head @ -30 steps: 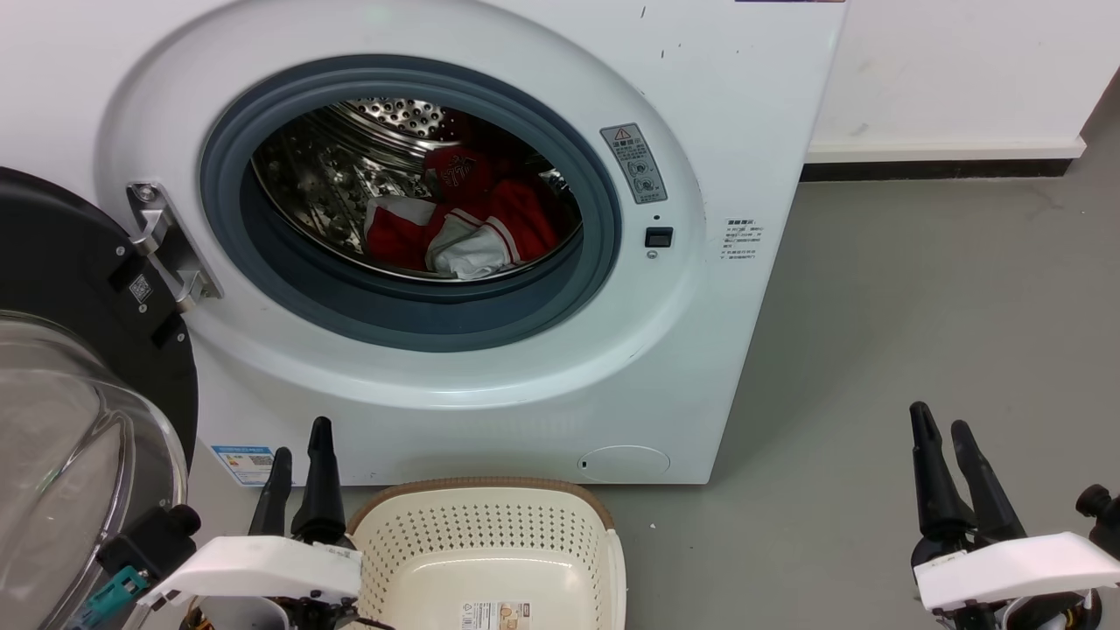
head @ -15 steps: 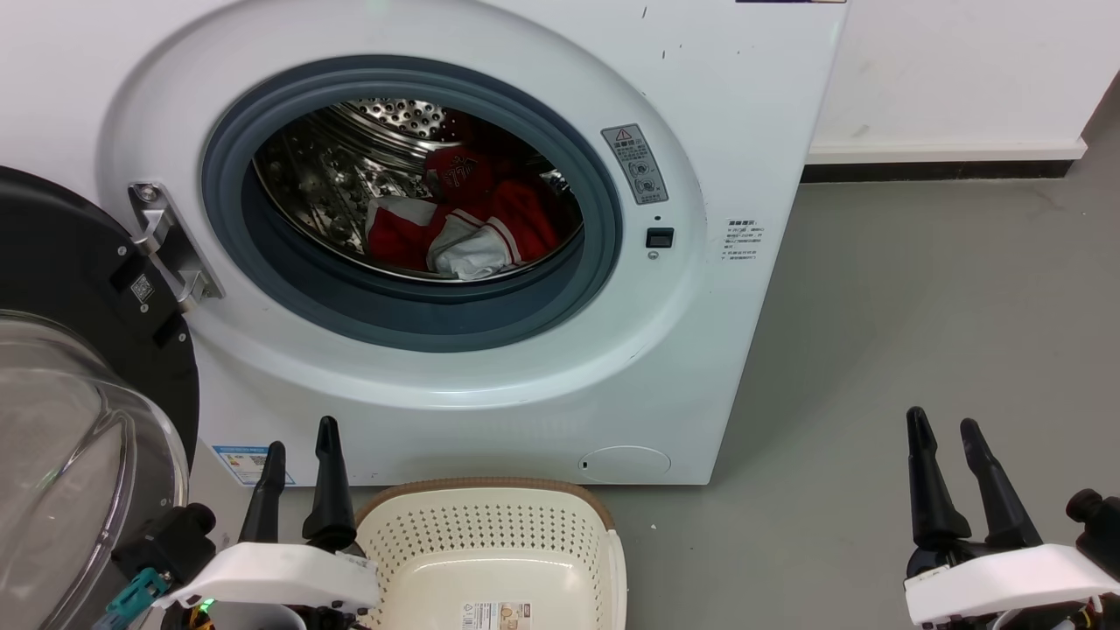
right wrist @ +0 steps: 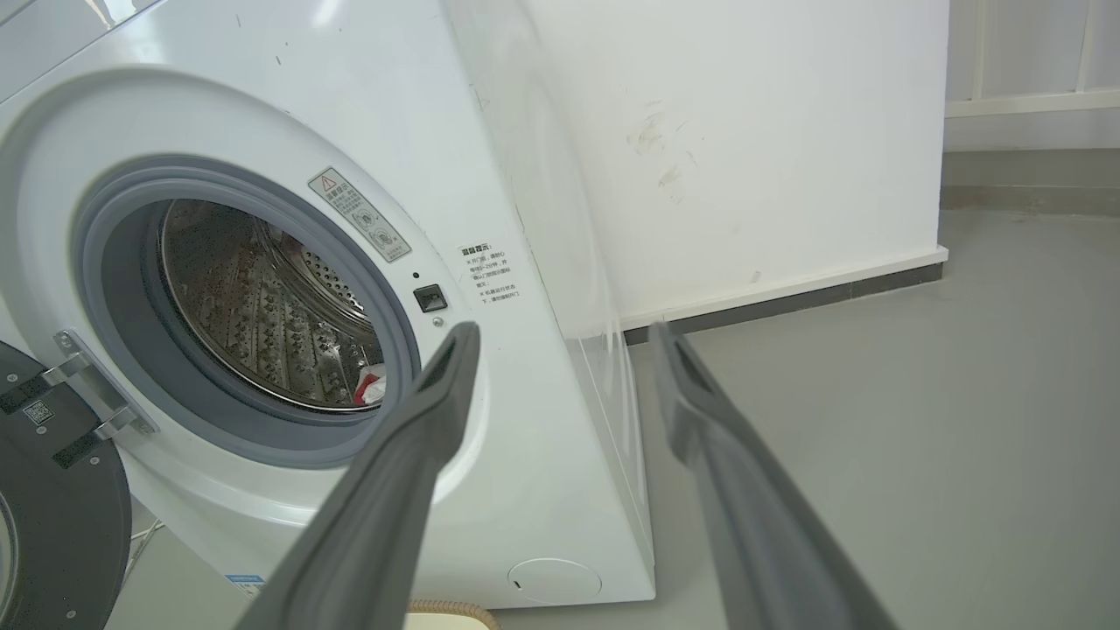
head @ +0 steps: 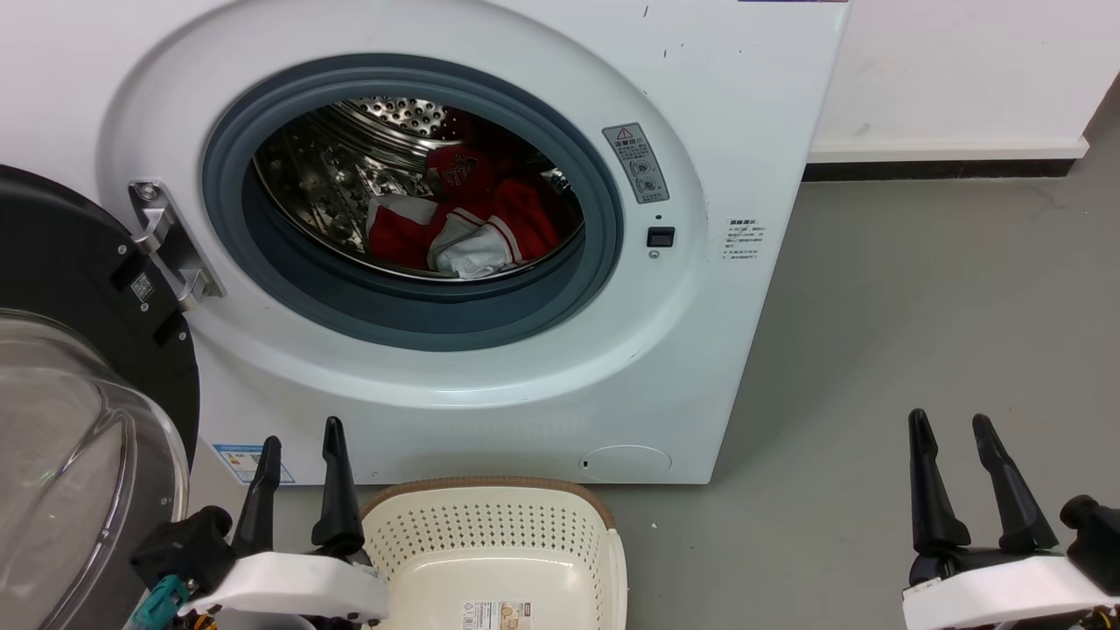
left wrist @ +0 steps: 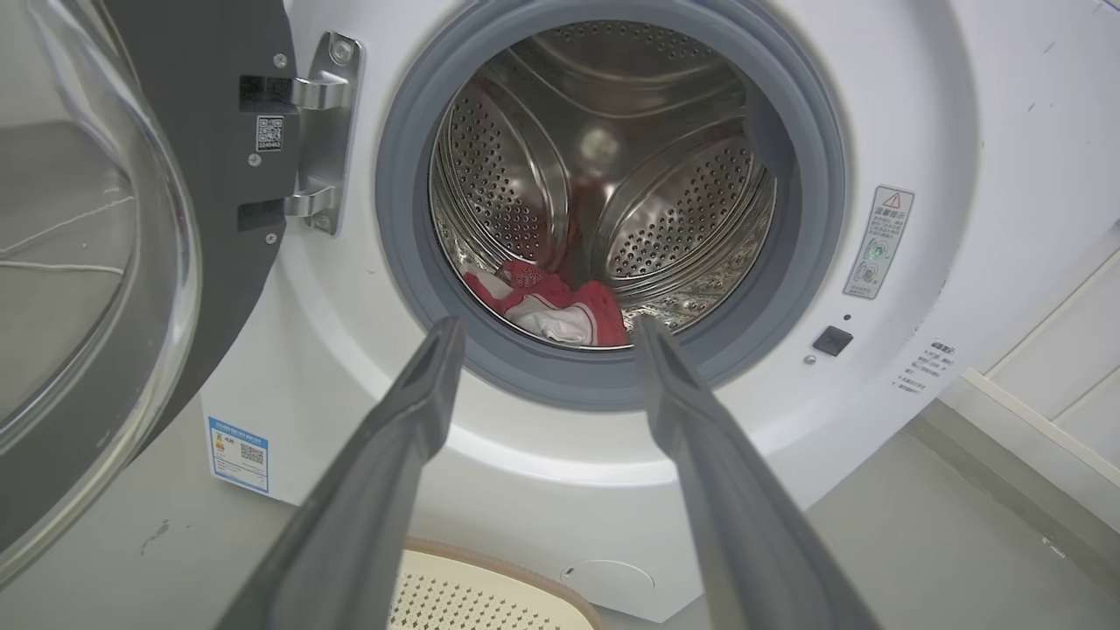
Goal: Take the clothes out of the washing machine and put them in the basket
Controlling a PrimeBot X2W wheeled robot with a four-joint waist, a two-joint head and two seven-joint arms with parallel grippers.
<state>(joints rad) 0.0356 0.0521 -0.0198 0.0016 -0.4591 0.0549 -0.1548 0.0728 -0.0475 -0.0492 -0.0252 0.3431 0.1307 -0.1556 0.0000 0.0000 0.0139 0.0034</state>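
- Red-and-white clothes [head: 464, 223] lie heaped on the bottom of the steel drum [head: 324, 175], toward its right side, inside the washing machine [head: 717, 131] and behind the grey rubber ring [head: 420, 315].
- Red piece at the back of the heap carries a white print. A white piece with striped trim sits at the front.
- Door [head: 52, 262] is swung open at the machine's left edge on a metal hinge [head: 171, 245], black frame, glass bulge facing me.
- Basket [head: 490, 482] stands on the grey floor [head: 919, 306] at the machine's bottom front edge, below the porthole. I can't tell if its brown rim touches the machine. A paper label shows on its bottom.
- My left gripper [head: 302, 431] hangs low between the door and the basket's left wall, fingers up and spread apart, nothing between them. Its right finger is just beside the basket's back left corner.
- Left wrist view: my two fingers frame the lower part of the porthole, with the clothes heap seen between the tips, well apart from them.
- My right gripper [head: 949, 416] is over bare floor, right of the machine's front right corner and well apart from the basket. Its fingers are spread and hold nothing.
- Right wrist view: fingers point at the machine's right front edge and the white wall [right wrist: 744, 131]. A sliver of red cloth shows in the drum.
- Warning sticker [head: 635, 163] sits right of the ring, with a black latch [head: 660, 236] below it.
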